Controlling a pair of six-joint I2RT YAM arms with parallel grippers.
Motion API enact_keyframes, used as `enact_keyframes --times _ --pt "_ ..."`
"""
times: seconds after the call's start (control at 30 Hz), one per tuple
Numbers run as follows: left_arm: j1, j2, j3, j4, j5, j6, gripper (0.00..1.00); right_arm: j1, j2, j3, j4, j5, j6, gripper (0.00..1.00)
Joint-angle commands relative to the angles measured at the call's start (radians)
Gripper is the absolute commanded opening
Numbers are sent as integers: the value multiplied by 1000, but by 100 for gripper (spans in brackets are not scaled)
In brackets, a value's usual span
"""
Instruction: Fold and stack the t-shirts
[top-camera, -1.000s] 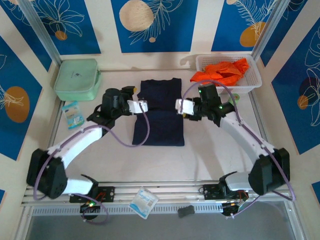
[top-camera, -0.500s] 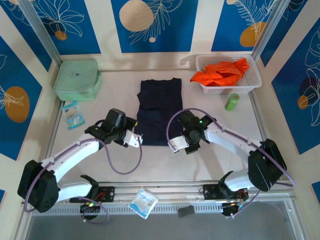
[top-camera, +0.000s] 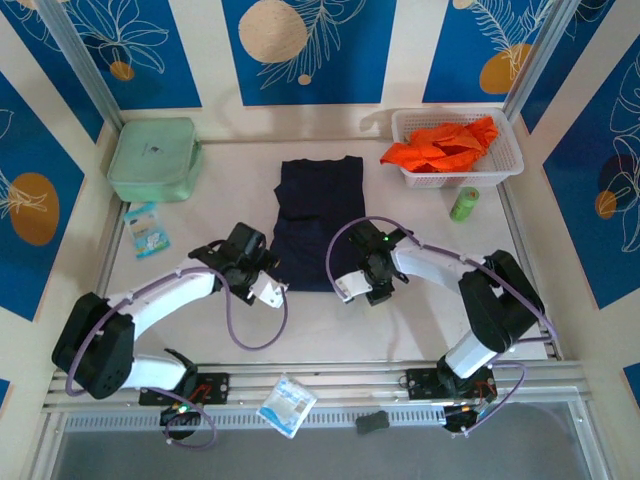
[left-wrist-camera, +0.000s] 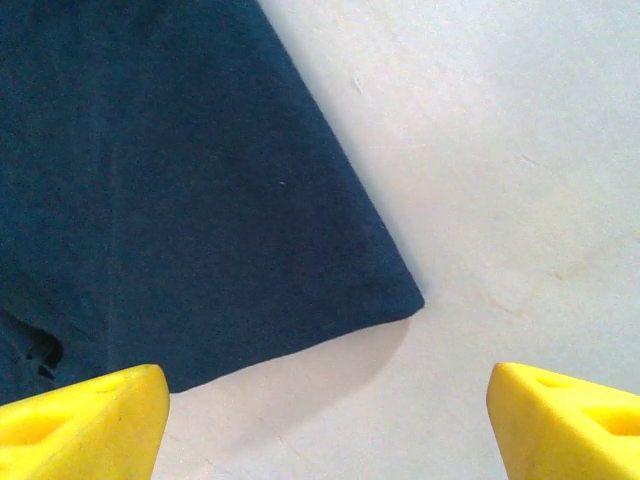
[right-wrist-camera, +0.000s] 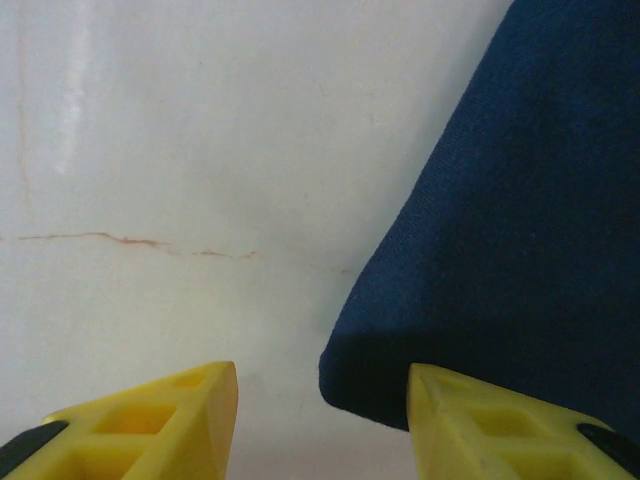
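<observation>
White tabletop (top-camera: 420, 320), smooth and lightly scuffed, with one thin reddish scratch under my right wrist camera. Around it stand walls of blue panels, printed with pale leaves and orange and cream discs, between cream stripes. Metal posts rise at the two far corners, and a metal rail runs along the near edge.

I count two shirts. The navy shirt (top-camera: 318, 220) lies flat as a long rectangle in the middle of the tabletop, collar toward the far edge. The orange shirt (top-camera: 440, 145) is bunched in the one white basket (top-camera: 505, 165) at the far right corner. One green case (top-camera: 152, 158) sits at the far left corner. There are two small packets, one (top-camera: 148, 230) near the left edge and one (top-camera: 287, 405) on the near rail. One small green tube (top-camera: 465, 203) lies just in front of the basket.

I have two arms. My left gripper (left-wrist-camera: 325, 425) hangs over the navy shirt's near left corner with its fingers spread wide, gripping nothing. My right gripper (right-wrist-camera: 320, 425) hangs over the near right corner with its fingers apart, the cloth not pinched.
</observation>
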Motion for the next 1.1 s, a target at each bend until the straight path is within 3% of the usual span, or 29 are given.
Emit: enact_keyframes --times 0.0,0.2,0.33,0.5,1.07 --pt "-10 22 37 -70 -3 46 83 -6 48 18 32 -36 -14 48" --pt "-19 62 53 -103 -11 74 77 -11 121 26 37 -46 2 45" --pt "-22 102 76 -105 -11 75 64 -17 126 30 27 -55 9 44" --pt "-27 147 112 -119 -10 86 58 -22 117 29 17 -65 15 43" --pt "-32 306 188 -183 -37 114 50 -30 116 33 -4 -81 25 41"
